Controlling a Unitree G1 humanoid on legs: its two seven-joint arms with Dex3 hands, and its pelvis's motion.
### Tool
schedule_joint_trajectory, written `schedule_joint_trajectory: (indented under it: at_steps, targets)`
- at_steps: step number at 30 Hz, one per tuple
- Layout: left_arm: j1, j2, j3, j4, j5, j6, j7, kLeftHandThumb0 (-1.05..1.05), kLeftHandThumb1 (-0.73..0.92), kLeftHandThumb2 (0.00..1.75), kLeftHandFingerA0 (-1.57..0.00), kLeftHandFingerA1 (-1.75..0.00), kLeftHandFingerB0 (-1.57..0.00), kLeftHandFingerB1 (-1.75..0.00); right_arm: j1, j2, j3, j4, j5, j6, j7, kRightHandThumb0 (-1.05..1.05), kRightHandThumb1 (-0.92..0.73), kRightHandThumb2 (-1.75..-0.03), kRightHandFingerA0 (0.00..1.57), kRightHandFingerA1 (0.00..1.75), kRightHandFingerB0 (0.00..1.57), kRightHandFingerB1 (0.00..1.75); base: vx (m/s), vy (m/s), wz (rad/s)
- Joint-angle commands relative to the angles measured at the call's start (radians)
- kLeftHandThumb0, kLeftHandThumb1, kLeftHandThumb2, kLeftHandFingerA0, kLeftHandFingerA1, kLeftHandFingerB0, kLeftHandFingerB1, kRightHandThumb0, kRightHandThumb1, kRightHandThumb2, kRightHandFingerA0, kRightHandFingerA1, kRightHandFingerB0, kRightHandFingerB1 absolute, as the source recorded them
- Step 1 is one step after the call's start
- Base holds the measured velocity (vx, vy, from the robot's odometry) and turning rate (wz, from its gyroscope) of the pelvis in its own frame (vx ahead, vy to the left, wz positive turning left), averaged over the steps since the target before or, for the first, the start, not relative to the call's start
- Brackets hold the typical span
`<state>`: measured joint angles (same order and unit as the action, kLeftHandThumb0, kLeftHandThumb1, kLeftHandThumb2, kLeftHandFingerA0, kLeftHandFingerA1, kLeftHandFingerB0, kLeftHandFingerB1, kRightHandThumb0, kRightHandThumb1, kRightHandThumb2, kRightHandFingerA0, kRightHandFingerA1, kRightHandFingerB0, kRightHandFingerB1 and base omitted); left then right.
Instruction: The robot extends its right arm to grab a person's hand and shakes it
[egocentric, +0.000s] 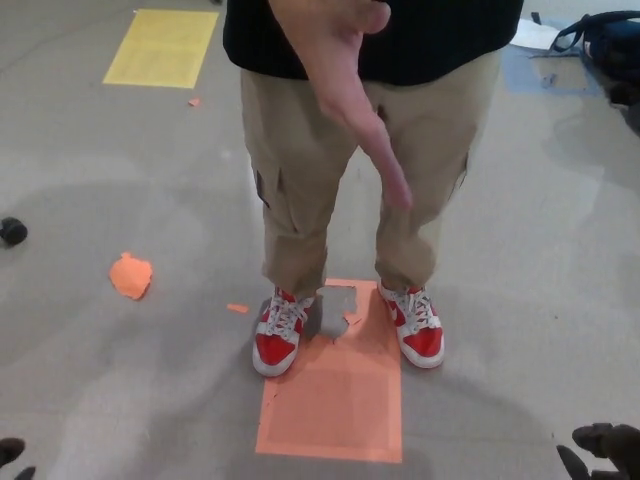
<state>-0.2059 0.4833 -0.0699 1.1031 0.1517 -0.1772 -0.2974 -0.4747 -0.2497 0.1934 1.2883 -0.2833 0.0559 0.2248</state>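
floor (560, 250): smooth, slight sheen | trousers (300, 170): matt cloth | shoes (280, 335): glossy red, 6 o'clock | tape (335, 400): matt orange, torn

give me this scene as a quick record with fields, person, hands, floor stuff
person: standing, facing the robot, black top, tan trousers, red and white shoes
person's hand: held out, fingers pointing down
right hand: low at bottom right corner, apart from the person's hand, grip unclear
left hand: only a sliver at bottom left
floor marks: orange rectangle under the shoes, yellow rectangle upper left, orange scrap at left
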Motion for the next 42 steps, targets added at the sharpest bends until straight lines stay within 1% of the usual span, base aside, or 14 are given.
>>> schedule_joint_trajectory:
  at_steps: [1, 3, 4, 6, 8, 9, 12, 17, 18, 22, 27, 30, 34, 42]
  targets:
    - [0.007, 0.033, -0.011, 0.046, 0.010, -0.085, -0.075, -0.78, 0.77, 1.04, -0.02, -0.24, -0.02, -0.23, 0.002, 0.000, -0.006, 0.003, -0.003, -0.032, -0.037, -0.75, -0.74, -1.02, 0.00, 0.17, 0.00, 0.12, 0.00, 0.000, 0.00]
    - [0.012, 0.033, -0.008, 0.058, 0.009, -0.094, -0.069, -0.80, 0.77, 1.04, -0.03, -0.25, -0.03, -0.23, 0.003, 0.016, -0.027, -0.049, 0.014, -0.068, -0.097, -0.77, -0.75, -1.02, 0.00, 0.17, 0.00, 0.11, 0.00, 0.000, 0.00]
    - [0.012, 0.034, -0.013, 0.061, 0.016, -0.094, -0.065, -0.82, 0.78, 1.04, -0.06, -0.27, -0.06, -0.23, 0.017, 0.020, -0.018, -0.120, -0.005, -0.061, -0.134, -0.81, -0.76, -1.03, 0.05, 0.37, 0.04, 0.11, 0.00, 0.000, 0.00]
    - [0.009, 0.036, -0.023, 0.065, 0.027, -0.094, -0.060, -0.80, 0.77, 1.03, -0.06, -0.29, -0.06, -0.24, 0.060, 0.025, -0.003, -0.308, -0.038, -0.043, -0.201, -0.80, -0.76, -1.05, 0.02, 0.34, 0.01, 0.12, 0.00, 0.000, 0.00]
    - [0.002, 0.033, -0.016, 0.074, 0.016, -0.096, -0.068, -0.77, 0.77, 1.03, -0.03, -0.27, -0.03, -0.24, 0.133, 0.021, 0.018, -0.631, -0.105, 0.057, -0.222, -0.81, -0.78, -1.08, 0.00, 0.29, 0.00, 0.12, 0.00, 0.000, 0.00]
    - [0.002, 0.033, -0.017, 0.074, 0.016, -0.097, -0.068, -0.77, 0.77, 1.03, -0.03, -0.27, -0.03, -0.24, 0.141, 0.020, 0.020, -0.664, -0.112, 0.070, -0.221, -0.81, -0.78, -1.08, 0.00, 0.29, 0.00, 0.12, 0.00, 0.000, 0.00]
    - [0.003, 0.031, -0.010, 0.079, 0.004, -0.110, -0.082, -0.75, 0.76, 1.02, -0.02, -0.28, -0.02, -0.25, 0.229, 0.019, 0.018, -1.167, -0.195, 0.243, -0.122, -0.90, -0.83, -1.13, 0.00, 0.23, 0.00, 0.06, 0.00, 0.000, 0.00]
    - [0.015, 0.034, -0.013, 0.079, 0.006, -0.117, -0.078, -0.72, 0.73, 1.01, -0.04, -0.33, -0.04, -0.30, 0.253, 0.023, 0.022, -1.514, -0.248, 0.330, -0.001, -0.91, -0.86, -1.15, 0.00, 0.11, 0.00, 0.05, 0.00, 0.000, 0.00]
    - [0.015, 0.033, -0.011, 0.079, 0.004, -0.114, -0.080, -0.74, 0.73, 1.01, -0.05, -0.34, -0.05, -0.30, 0.239, 0.023, 0.027, -1.560, -0.262, 0.338, 0.020, -0.89, -0.84, -1.14, 0.00, 0.17, 0.00, 0.07, 0.00, 0.000, 0.00]
    - [0.012, 0.033, -0.022, 0.075, 0.016, -0.116, -0.063, -0.69, 0.72, 1.04, -0.03, -0.40, -0.04, -0.35, 0.142, 0.048, 0.054, -1.626, -0.281, 0.413, 0.080, -0.89, -0.82, -1.14, 0.00, 0.21, 0.00, 0.07, 0.00, 0.000, 0.00]
    - [0.007, 0.031, -0.016, 0.072, 0.007, -0.112, -0.069, -0.78, 0.76, 1.02, -0.04, -0.27, -0.03, -0.25, 0.014, 0.077, 0.105, -1.590, -0.306, 0.473, 0.113, -0.90, -0.83, -1.13, 0.01, 0.24, 0.00, 0.07, 0.00, 0.000, 0.00]
    - [0.008, 0.032, -0.010, 0.074, 0.002, -0.107, -0.066, -0.79, 0.75, 1.02, -0.05, -0.30, -0.05, -0.26, -0.039, 0.101, 0.130, -1.557, -0.313, 0.492, 0.109, -0.88, -0.81, -1.14, 0.01, 0.25, 0.00, 0.09, 0.00, 0.000, 0.00]
    - [0.013, 0.041, -0.016, 0.070, 0.010, -0.101, -0.062, -0.78, 0.74, 1.01, -0.05, -0.31, -0.05, -0.26, -0.117, 0.155, 0.151, -1.423, -0.279, 0.491, 0.064, -0.93, -0.81, -1.15, 0.00, 0.23, 0.00, 0.06, 0.00, 0.000, 0.00]
    - [-0.010, 0.039, -0.033, 0.069, 0.031, -0.082, -0.040, -0.78, 0.75, 1.04, -0.05, -0.32, -0.05, -0.27, -0.243, 0.180, 0.173, -1.236, -0.252, 0.511, 0.054, -0.93, -0.79, -1.14, 0.00, 0.26, 0.00, 0.07, 0.00, 0.000, 0.00]
